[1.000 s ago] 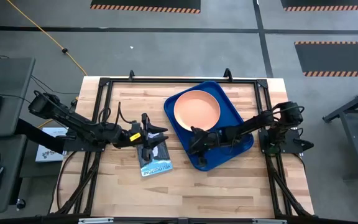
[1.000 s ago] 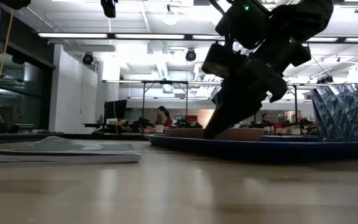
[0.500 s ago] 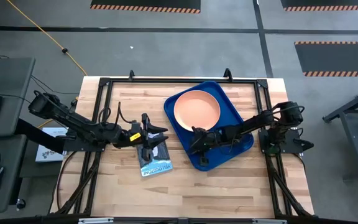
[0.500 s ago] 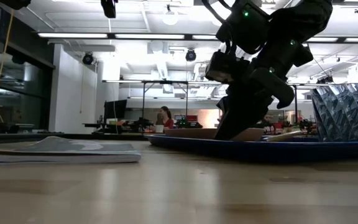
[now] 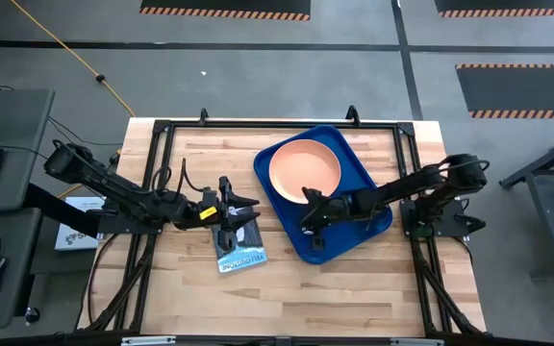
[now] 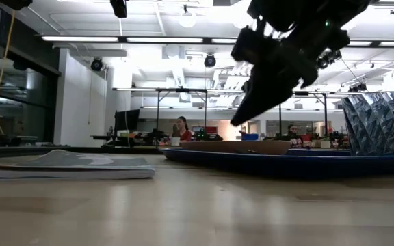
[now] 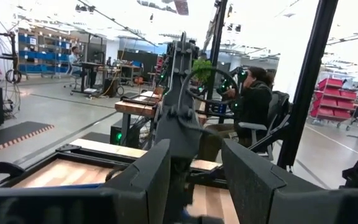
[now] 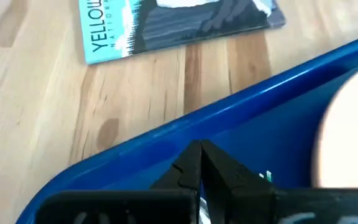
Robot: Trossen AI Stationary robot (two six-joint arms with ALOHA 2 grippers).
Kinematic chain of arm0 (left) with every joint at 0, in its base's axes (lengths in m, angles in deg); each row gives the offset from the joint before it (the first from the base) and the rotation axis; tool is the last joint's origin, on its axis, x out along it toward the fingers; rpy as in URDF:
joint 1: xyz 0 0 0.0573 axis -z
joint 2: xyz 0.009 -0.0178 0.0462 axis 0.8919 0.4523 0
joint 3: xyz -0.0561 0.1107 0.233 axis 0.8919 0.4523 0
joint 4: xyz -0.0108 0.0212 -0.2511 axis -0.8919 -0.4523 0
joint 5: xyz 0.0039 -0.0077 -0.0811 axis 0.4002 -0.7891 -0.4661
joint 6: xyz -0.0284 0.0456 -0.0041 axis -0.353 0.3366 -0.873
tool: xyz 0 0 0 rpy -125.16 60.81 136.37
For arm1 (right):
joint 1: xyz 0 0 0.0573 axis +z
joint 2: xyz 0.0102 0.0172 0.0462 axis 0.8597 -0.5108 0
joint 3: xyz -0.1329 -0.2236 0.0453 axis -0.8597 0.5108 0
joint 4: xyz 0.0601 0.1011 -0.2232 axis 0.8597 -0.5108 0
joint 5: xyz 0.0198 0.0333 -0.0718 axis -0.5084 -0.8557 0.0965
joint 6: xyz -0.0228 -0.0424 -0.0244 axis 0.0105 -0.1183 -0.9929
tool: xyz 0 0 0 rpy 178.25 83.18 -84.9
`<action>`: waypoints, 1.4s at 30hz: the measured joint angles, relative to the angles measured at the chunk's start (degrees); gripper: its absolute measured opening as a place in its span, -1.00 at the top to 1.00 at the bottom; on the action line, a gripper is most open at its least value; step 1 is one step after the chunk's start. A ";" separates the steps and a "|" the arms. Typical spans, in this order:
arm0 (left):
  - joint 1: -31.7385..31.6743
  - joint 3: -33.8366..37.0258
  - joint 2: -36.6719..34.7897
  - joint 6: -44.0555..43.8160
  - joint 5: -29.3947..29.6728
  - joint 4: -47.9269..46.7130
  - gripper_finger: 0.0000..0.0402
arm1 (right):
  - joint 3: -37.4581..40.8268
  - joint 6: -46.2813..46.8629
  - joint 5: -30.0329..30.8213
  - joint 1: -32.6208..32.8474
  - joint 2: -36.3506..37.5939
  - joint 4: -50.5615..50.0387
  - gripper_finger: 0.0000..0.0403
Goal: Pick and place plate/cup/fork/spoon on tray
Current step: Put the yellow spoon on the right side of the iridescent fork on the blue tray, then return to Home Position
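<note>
The dark blue tray lies at the table's middle right, and the peach plate rests flat in its far half. My right gripper hangs shut above the tray's near left corner, clear of the tray floor, with nothing between its fingers. In the low view its tip is well above the plate. My left gripper waits open over the blue-and-white booklet, holding nothing. A small teal bit shows beside my right fingers; what it is I cannot tell. Cup, fork and spoon are out of view.
The booklet lies flat on the wood just left of the tray's rim. Black frame rails run along the table's edges. Bare wood stretches along the near edge. People sit in the room beyond the table.
My right gripper, still shut, has risen off the tray floor and drawn back a little toward the table's right edge. It now hangs clear above the tray and plate. Tray, plate and booklet have stayed where they were.
</note>
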 joint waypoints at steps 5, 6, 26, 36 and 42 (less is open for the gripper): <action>0.00 0.00 0.00 0.18 0.00 0.28 0.34 | 0.00 0.18 -1.68 0.02 1.75 0.74 1.00; 0.00 0.00 0.00 0.15 0.00 0.29 0.34 | 0.00 0.21 -2.38 0.04 1.40 0.85 1.00; 0.00 0.00 0.00 -0.30 0.02 0.07 0.34 | 0.00 1.27 -3.31 0.02 -5.13 0.28 1.00; 0.00 0.00 0.00 0.62 0.02 0.07 0.34 | 0.00 0.24 -2.12 0.02 -4.63 -2.22 1.00; 0.00 0.00 -1.08 1.52 0.04 -0.07 0.34 | 0.00 -2.11 0.13 0.02 0.44 -2.77 1.00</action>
